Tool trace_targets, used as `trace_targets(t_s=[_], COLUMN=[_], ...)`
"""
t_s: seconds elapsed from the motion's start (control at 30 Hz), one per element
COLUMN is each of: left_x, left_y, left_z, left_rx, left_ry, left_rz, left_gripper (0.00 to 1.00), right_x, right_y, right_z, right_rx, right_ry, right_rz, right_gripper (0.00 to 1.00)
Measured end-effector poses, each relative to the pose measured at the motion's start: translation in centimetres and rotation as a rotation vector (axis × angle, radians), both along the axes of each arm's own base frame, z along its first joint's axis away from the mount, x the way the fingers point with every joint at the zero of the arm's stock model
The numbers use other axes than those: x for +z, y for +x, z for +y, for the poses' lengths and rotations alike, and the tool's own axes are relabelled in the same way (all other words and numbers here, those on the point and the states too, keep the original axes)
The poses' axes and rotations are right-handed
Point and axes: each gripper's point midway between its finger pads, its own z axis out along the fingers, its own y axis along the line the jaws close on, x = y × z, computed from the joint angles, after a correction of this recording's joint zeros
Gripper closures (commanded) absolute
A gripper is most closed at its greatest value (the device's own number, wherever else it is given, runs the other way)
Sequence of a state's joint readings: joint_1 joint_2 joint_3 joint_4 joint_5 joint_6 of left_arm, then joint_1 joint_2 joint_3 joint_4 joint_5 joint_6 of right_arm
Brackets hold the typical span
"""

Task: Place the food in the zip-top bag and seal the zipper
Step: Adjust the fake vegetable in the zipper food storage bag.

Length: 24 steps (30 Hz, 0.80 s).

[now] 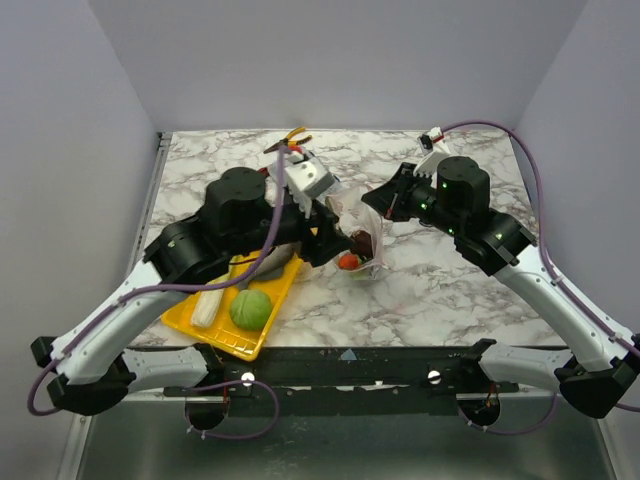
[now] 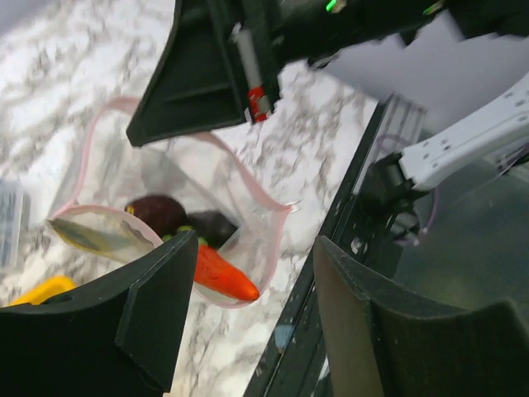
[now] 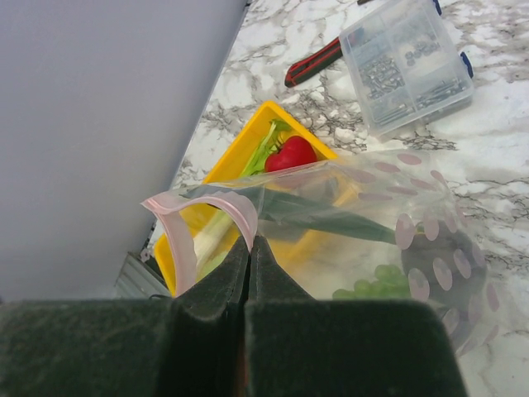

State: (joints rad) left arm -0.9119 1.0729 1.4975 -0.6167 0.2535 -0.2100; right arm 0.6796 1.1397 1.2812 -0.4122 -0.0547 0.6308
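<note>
Left wrist view looks down into the zip-top bag point(image 2: 107, 165), which hangs over the marble table in the middle of the frame with its mouth wide; the pink zipper point(image 2: 248, 178) makes an open loop. The right gripper point(image 3: 250, 244) is clenched on the rim of the bag and holds it up. The left gripper point(image 2: 248, 273) hovers over the mouth, fingers apart, nothing between them. Inside I see the dark brown ball point(image 2: 155, 213) and the eggplant point(image 2: 213, 225); a red piece point(image 2: 223, 279) lies at the lower edge, and it is inside too. I judge that the filling step is in hand. The cabbage point(image 1: 250, 308) and the leek point(image 1: 208, 308) lie on the yellow tray point(image 1: 185, 320) at lower left of the top view, so the next move calls for the left arm to go there and take one.
</note>
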Motion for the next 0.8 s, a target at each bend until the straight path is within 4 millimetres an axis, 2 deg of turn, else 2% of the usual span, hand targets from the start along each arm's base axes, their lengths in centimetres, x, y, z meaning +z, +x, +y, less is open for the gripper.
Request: trace_targets(t_s=[0.07, 0.2, 0.27, 0.33, 0.57, 0.8], left_x=[-1.8, -8.5, -10.5, -11.2, -10.9, -12.7], left_y=[0.7, 1.9, 1.8, 1.7, 2.1, 1.8], left_z=[-1.0, -2.5, -2.8, -2.8, -1.9, -1.3], left_rx=[0.012, 0.049, 0.054, 0.063, 0.127, 0.146], left_ry=[0.069, 0.284, 0.357, 0.396, 0.432, 0.523], left_rz=[0.043, 0.162, 0.191, 0.200, 0.189, 0.201], left_gripper=[0.44, 0.47, 0.48, 0.49, 0.50, 0.49], right_x=[0.0, 0.0, 0.0, 0.0, 0.0, 0.0], right_y=[0.0, 0.0, 0.0, 0.0, -0.1, -0.1], right_z=[0.0, 0.0, 0.1, 0.1, 0.1, 0.1], right_rx=[0.002, 0.003, 0.004, 0.004, 0.006, 0.007], right_ry=[0.000, 0.000, 0.000, 0.000, 0.000, 0.000], right_rz=[0.001, 0.001, 0.002, 0.001, 0.002, 0.002], right_gripper=[0.99, 0.99, 0.99, 0.99, 0.99, 0.99])
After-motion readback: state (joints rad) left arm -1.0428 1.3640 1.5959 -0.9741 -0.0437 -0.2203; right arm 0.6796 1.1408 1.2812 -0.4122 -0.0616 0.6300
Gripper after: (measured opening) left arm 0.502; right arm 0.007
